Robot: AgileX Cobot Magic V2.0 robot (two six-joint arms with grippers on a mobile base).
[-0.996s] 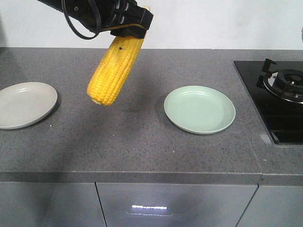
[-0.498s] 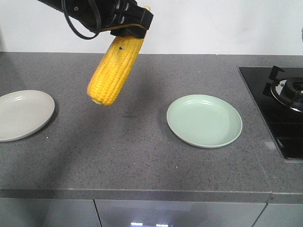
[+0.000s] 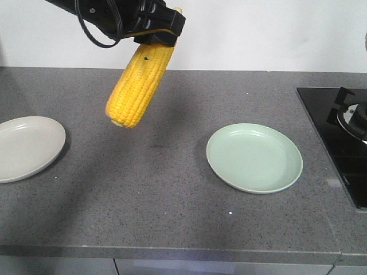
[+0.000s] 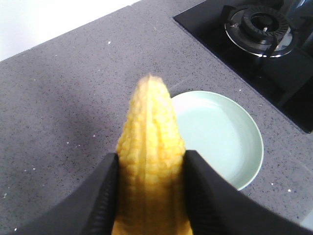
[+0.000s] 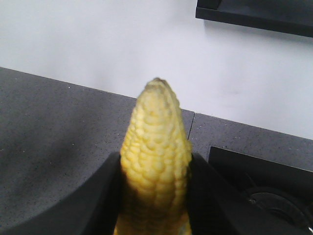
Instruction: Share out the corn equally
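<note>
- A dark grey speckled stone table (image 3: 172, 206) spans the whole width of the front view, with a plain white wall (image 3: 258, 34) behind it.
- A black glass gas hob (image 3: 324, 137) is set into the right end of the table and is cut off by the frame edge.
- A round pale green plate (image 3: 254, 157) lies on the table right of centre, near the hob but apart from it.
- A round off-white plate (image 3: 26, 146) lies at the table's left edge, well apart from the green one and partly out of frame.
- A bright yellow corn cob (image 3: 137, 86) hangs tilted in the air above the table, between the two plates and touching neither.
- A second corn cob (image 5: 155, 132), also yellow, is held in the air and shows only in the right wrist view, with the wall and table behind it.
- The black left end effector (image 3: 156, 41) is clamped on the upper end of the first cob, with a finger on each side.
- The black right end effector (image 5: 155, 164) grips the second corn cob in the same way.
</note>
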